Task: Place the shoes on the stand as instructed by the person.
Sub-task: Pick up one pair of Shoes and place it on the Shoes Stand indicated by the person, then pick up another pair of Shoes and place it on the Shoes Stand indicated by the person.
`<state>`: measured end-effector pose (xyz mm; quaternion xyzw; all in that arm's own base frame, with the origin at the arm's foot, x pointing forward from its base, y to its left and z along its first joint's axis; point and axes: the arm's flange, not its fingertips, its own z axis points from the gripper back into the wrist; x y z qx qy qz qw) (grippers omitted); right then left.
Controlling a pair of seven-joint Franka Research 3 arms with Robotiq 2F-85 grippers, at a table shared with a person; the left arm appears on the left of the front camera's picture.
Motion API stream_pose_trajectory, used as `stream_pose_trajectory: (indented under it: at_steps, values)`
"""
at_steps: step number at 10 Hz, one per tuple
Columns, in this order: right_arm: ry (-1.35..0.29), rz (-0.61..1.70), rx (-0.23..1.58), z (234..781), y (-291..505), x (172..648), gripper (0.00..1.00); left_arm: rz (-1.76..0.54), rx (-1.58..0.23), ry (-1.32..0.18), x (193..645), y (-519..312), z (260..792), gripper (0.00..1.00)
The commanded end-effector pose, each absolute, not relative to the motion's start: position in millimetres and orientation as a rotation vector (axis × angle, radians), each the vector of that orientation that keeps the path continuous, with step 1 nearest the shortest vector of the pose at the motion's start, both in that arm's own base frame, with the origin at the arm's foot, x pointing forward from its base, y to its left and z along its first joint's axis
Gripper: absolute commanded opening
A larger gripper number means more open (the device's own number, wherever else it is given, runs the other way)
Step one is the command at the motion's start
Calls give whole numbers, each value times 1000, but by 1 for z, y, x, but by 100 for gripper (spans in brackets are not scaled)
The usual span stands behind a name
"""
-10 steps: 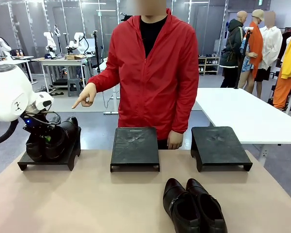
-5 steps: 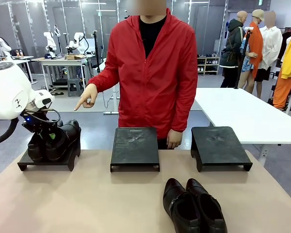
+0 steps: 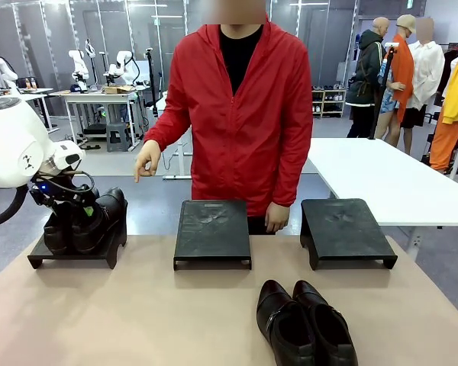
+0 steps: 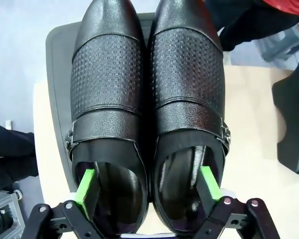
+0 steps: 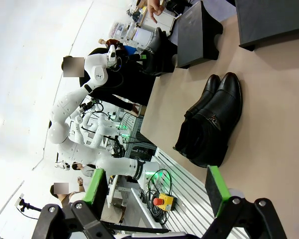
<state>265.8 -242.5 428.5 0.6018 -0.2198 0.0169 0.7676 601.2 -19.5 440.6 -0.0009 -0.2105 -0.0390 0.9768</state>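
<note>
One pair of glossy black shoes [image 3: 86, 221] [image 4: 147, 99] stands side by side on the left stand [image 3: 69, 255] [image 4: 57, 55]. My left gripper [image 3: 75, 210] [image 4: 147, 185] hangs over their heels, open. One green pad sits in each shoe's opening, around the two inner walls without pinching them. The other pair of shoes [image 3: 305, 324] [image 5: 212, 124] lies on the table near the front edge. My right gripper [image 5: 154, 191] stands open with nothing between its fingers. The person [image 3: 240, 114] in a red jacket stands behind the middle stand, one hand [image 3: 146, 162] held loosely in the air.
Two more black stands rest along the far side of the table: the middle stand [image 3: 212, 229] and the right stand [image 3: 343, 229], both bare on top. A white table [image 3: 382, 179] stands beyond at the right. Bare tabletop lies in front of the stands.
My left gripper has opened and let go of the pair on the left stand. The person's hand has stopped pointing at that stand and relaxed.
</note>
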Motion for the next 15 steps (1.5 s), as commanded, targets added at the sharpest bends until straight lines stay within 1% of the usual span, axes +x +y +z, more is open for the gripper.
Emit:
stream_pose_trajectory:
  at_steps: [1, 2, 15]
  values:
    - [-496, 48, 1316, 430, -244, 266, 100, -121, 3, -414, 592, -18, 445, 100]
    - [-496, 48, 1316, 430, -244, 266, 100, -79, -2, -424, 601, -19, 441, 100]
    - [-496, 48, 1316, 430, -244, 266, 100, -82, -1, -424, 600, -21, 441, 99]
